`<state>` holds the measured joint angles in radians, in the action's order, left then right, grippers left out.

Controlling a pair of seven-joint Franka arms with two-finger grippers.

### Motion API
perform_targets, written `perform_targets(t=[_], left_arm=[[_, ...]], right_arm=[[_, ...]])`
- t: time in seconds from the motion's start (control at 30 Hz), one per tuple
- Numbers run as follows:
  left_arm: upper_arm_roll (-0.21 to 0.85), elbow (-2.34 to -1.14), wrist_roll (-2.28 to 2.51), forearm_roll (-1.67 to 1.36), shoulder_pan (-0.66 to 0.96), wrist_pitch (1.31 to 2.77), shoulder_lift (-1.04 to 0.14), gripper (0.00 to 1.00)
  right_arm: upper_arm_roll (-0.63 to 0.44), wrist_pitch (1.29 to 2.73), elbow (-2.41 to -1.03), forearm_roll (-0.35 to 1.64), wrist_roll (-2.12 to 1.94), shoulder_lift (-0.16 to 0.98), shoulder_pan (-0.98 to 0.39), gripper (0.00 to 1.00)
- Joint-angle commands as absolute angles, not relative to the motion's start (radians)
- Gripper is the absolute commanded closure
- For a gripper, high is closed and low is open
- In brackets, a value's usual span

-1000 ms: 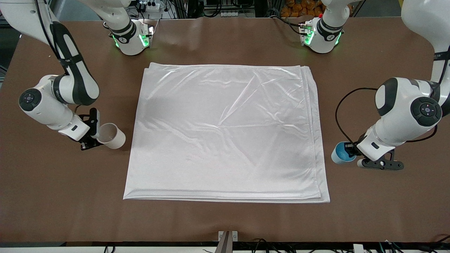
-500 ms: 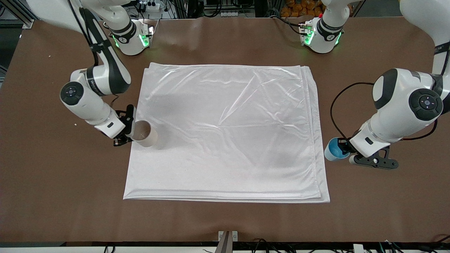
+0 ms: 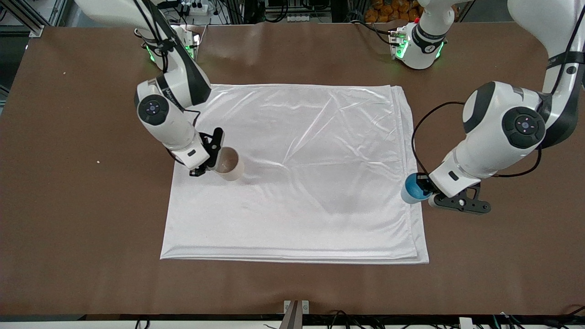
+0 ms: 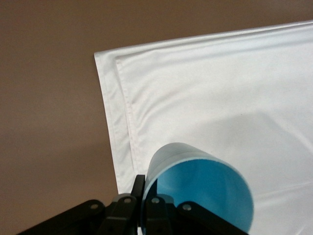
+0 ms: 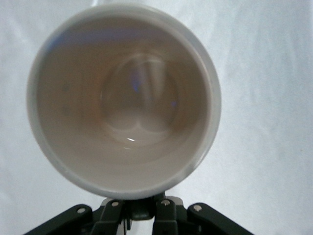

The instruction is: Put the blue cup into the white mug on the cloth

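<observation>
The white cloth [image 3: 297,183] lies spread in the middle of the brown table. My right gripper [image 3: 214,159] is shut on the wall of the white mug [image 3: 230,164] and holds it above the cloth's right-arm end. In the right wrist view the mug's [image 5: 124,98] mouth faces the camera, with the gripper [image 5: 144,208] at its rim. My left gripper [image 3: 427,188] is shut on the blue cup [image 3: 412,189] over the cloth's edge at the left arm's end. In the left wrist view the gripper [image 4: 145,208] pinches the blue cup's [image 4: 200,193] wall above the cloth [image 4: 220,98].
Bare brown table [image 3: 82,219] surrounds the cloth on all sides. Both arm bases [image 3: 418,43] stand along the edge farthest from the front camera. A small metal bracket [image 3: 296,307] sits at the nearest table edge. A tiny crumb [image 3: 98,161] lies toward the right arm's end.
The right arm has carried the mug from over bare table to over the cloth. The left arm has brought the blue cup from over the table to the cloth's edge.
</observation>
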<state>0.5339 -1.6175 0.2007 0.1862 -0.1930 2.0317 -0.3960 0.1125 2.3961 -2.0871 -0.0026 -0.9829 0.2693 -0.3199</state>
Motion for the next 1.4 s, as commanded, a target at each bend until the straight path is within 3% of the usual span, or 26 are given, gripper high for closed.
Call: perform_targets(t=[0.0,0.63,1.37], left_arm=[[0.535,-1.600,0.258,0.212,-0.146,1.982,-0.387,1.00],[0.534,-1.586,0.474,0.202,0.003,1.983,-0.428,1.00],[0.532,-1.583,0.606,0.207,0.081,2.010,-0.460,1.00]], right_arm=[[0.106,2.368,-2.051,-0.023,-0.807,0.310,-0.388,1.00],[0.101,2.350,-1.905,-0.095,-0.379,0.472,-0.598,0.98],[0.100,2.332,-1.756,-0.112,-0.327,0.604,-0.614,0.90]])
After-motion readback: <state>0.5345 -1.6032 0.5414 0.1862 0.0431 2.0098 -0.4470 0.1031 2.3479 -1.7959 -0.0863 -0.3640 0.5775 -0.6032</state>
